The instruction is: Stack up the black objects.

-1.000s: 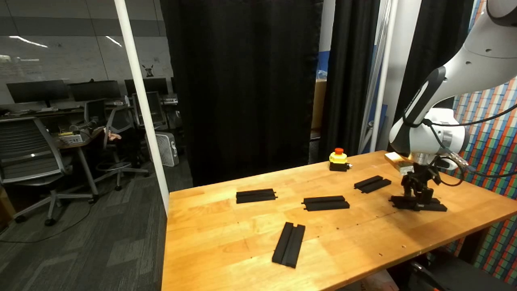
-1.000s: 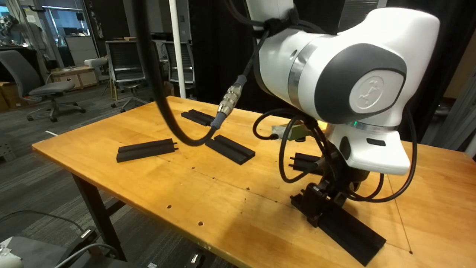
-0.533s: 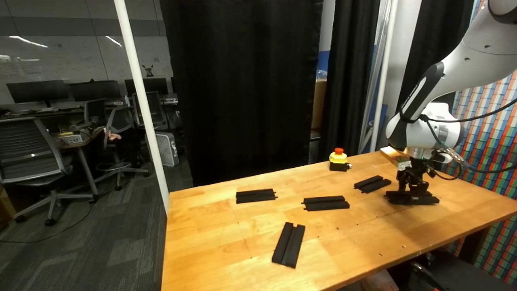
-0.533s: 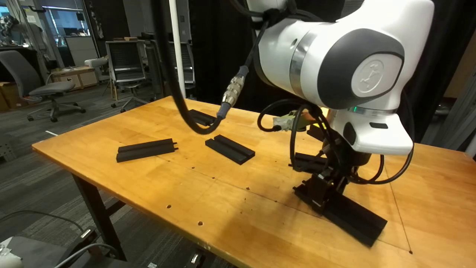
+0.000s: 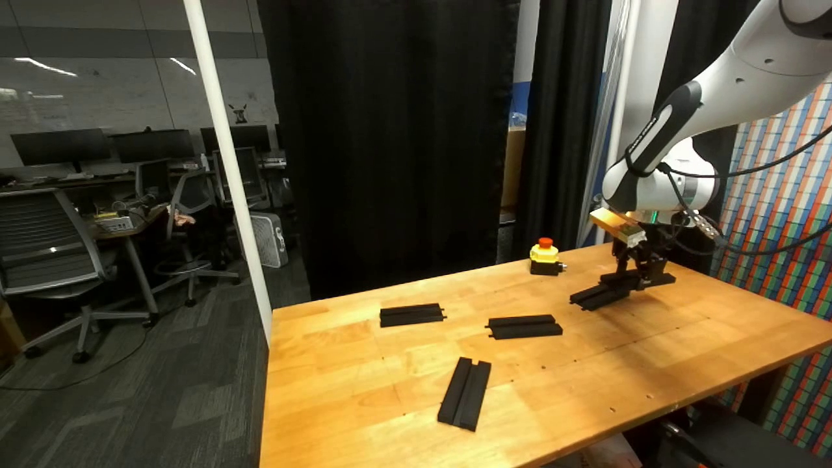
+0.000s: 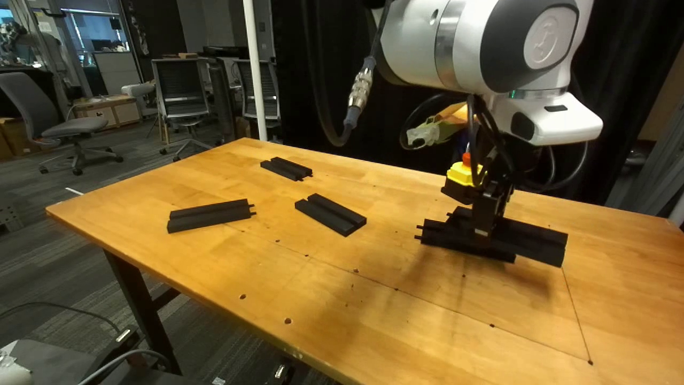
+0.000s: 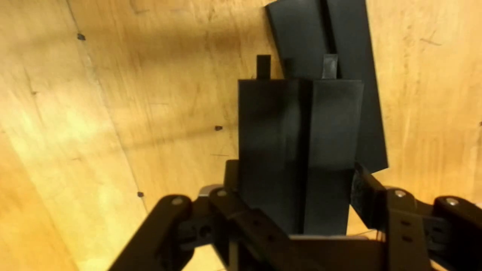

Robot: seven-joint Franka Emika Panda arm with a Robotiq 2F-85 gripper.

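Note:
My gripper (image 6: 483, 231) is shut on a matte black bar (image 6: 537, 240), its fingers on both long edges; the held bar (image 7: 278, 124) fills the middle of the wrist view. It hangs above the table and overlaps a second black bar (image 6: 446, 238), which lies below and at an angle, partly hidden; its far part (image 7: 350, 49) shows in the wrist view. I cannot tell whether the two touch. Three more black bars lie flat and apart on the table: one at the back (image 5: 411, 315), one in the middle (image 5: 525, 327), one near the front (image 5: 465, 393).
A yellow-and-red button with a dark base (image 5: 545, 257) stands at the table's back edge, close behind the gripper in an exterior view (image 6: 463, 175). The wooden table (image 5: 364, 383) has a white pole (image 5: 224, 143) at its corner. Cables hang from the arm.
My gripper has carried the held bar up and toward the table's back edge, from beside the second bar to over part of it. The three other bars have not moved.

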